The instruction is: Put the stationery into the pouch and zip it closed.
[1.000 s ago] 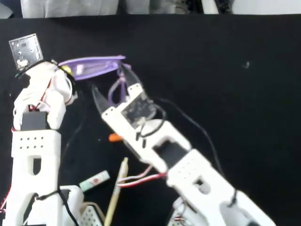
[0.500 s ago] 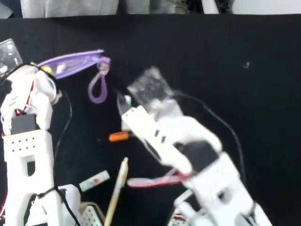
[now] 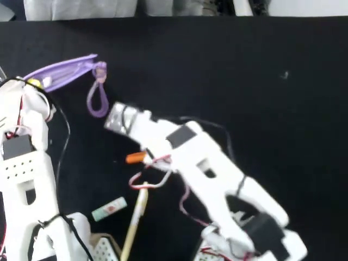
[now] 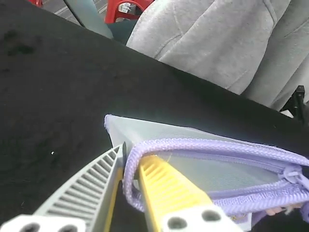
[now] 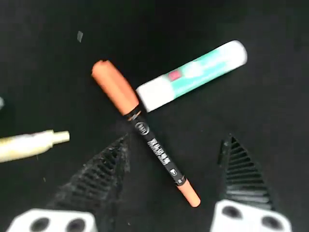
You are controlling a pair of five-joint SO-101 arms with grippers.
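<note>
- The black table (image 3: 244,65) is carrying everything, with both white arms standing at its near edge.
- The right arm (image 3: 206,168) is stretching from the near right toward the middle of the table, its wrist hanging over the stationery.
- The left arm (image 3: 24,163) is standing at the left edge, its tip lying at the purple pouch (image 3: 60,73).
- The purple pouch is sitting at the far left of the table, its loop strap (image 3: 98,100) trailing toward the middle.
- The left gripper (image 4: 131,154) is pinching the pouch's corner by its purple zip edge, the yellow finger and the grey finger pressing on either side.
- The right gripper (image 5: 176,141) is hovering with its black fingers (image 5: 96,179) spread wide and gripping nothing.
- The cream pen (image 3: 135,220) is lying near the front edge, its tip pointing toward the right arm.
- The orange-capped pen (image 5: 145,130) is lying flat on the table between and just ahead of the spread fingers.
- A green-and-white tube (image 5: 193,72) is resting with its white end against that pen.
- A green-and-white stick (image 3: 109,209) is lying beside the cream pen; whether it is that same tube I cannot tell.
</note>
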